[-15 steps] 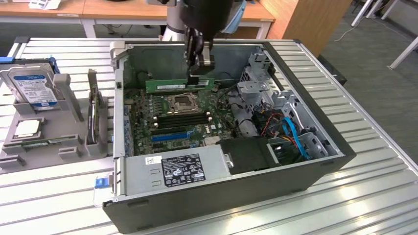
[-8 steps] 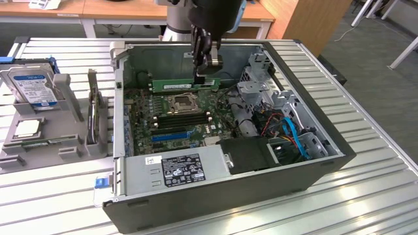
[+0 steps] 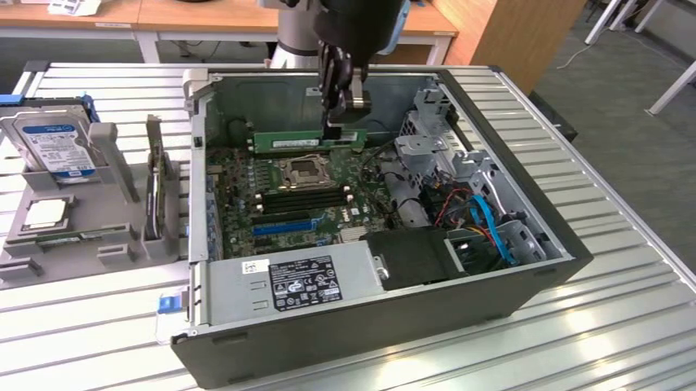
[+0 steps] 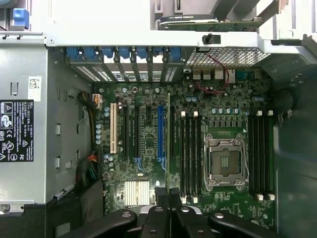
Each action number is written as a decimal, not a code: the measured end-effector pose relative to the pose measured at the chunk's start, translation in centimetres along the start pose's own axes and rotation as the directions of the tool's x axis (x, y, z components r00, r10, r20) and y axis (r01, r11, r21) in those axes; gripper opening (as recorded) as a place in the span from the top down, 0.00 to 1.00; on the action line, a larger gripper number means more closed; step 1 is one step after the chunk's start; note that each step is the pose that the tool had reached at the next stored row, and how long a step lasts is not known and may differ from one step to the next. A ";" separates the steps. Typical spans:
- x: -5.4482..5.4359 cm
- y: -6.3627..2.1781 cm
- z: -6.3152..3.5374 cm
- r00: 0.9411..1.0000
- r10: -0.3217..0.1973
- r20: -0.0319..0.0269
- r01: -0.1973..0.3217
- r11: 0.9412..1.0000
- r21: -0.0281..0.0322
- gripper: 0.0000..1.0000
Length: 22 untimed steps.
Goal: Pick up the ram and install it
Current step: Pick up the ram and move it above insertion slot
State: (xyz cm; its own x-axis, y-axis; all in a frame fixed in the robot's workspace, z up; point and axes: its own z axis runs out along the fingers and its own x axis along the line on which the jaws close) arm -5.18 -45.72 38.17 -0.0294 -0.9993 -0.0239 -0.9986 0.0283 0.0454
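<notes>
The ram (image 3: 308, 142) is a long green stick, held level and on edge above the motherboard (image 3: 288, 191) inside the open computer case (image 3: 522, 244). My gripper (image 3: 344, 122) comes down from above and is shut on the stick a little off its middle, toward the exterior view's right. In the wrist view the ram (image 4: 168, 139) shows edge-on as a thin line running out from my gripper (image 4: 168, 198). It hangs between the blue expansion slot (image 4: 160, 134) and the black memory slots (image 4: 190, 148). More memory slots (image 4: 262, 153) lie beyond the CPU socket (image 4: 225, 161).
A grey power supply (image 3: 293, 281) fills the near end of the case, and drive cages with blue and red cables (image 3: 490, 228) fill the exterior view's right side. Left of the case, a grey holder (image 3: 65, 236) carries a blue-labelled hard drive (image 3: 60, 147) and an upright card (image 3: 158, 195).
</notes>
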 end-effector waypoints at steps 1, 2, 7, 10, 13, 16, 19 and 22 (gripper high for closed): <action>-0.1 0.00 0.01 1.000 0.000 0.000 0.000 1.000 0.000 0.88; -0.2 -0.01 0.02 1.000 0.000 0.000 0.000 1.000 0.000 0.88; -0.9 -0.09 0.06 1.000 0.000 0.000 0.000 1.000 0.000 0.88; -2.9 -0.29 0.19 1.000 0.000 0.000 0.000 1.000 0.000 0.88; -3.6 -0.40 0.24 1.000 0.000 0.000 0.000 1.000 0.000 0.88; -3.6 -0.39 0.24 1.000 0.000 0.000 0.000 1.000 0.000 0.88; -3.6 -0.40 0.37 1.000 0.000 0.000 0.000 1.000 0.000 0.88; -3.6 -0.42 0.63 1.000 0.000 0.000 0.000 1.000 0.001 0.88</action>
State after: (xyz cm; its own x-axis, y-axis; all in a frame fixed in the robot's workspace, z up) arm -4.69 -42.15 37.61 -0.0294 -0.9993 -0.0240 -0.9986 0.0283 0.0441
